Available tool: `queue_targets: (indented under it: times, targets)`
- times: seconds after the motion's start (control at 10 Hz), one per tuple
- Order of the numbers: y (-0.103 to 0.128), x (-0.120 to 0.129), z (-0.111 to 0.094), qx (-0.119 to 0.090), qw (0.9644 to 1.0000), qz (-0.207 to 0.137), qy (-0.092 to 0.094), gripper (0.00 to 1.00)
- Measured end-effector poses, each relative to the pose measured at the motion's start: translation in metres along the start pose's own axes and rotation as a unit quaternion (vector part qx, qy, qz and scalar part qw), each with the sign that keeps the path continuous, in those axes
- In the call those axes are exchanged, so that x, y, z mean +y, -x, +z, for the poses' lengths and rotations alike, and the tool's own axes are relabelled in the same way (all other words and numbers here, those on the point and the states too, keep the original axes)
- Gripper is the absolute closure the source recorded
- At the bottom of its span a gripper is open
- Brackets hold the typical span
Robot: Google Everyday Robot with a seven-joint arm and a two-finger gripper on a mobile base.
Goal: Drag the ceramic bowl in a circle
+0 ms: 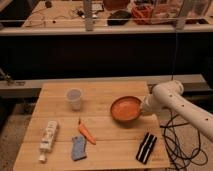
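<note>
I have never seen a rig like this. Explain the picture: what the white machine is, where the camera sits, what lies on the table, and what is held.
The white tube coming in from the right is the robot's single arm. At its tip is the gripper, which sits at the right rim of the orange bowl. It grips the bowl by the rim. There is only one picture, from one camera looking down at the wooden table from its near side; where the camera is mounted is unknown. Also on the table are a pale cup, a small carrot, a white bottle lying flat, a blue object and a black object.
</note>
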Motion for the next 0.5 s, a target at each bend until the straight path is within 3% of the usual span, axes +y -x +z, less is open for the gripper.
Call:
queue_targets:
  times: [0.3,0.5]
  targets:
    - [0.031,-0.049,0.018,-0.017,0.9974,-0.07,0.005,1.0]
    - [0.057,-0.089,0.038,-0.037,0.9914,-0.125,0.01,1.0]
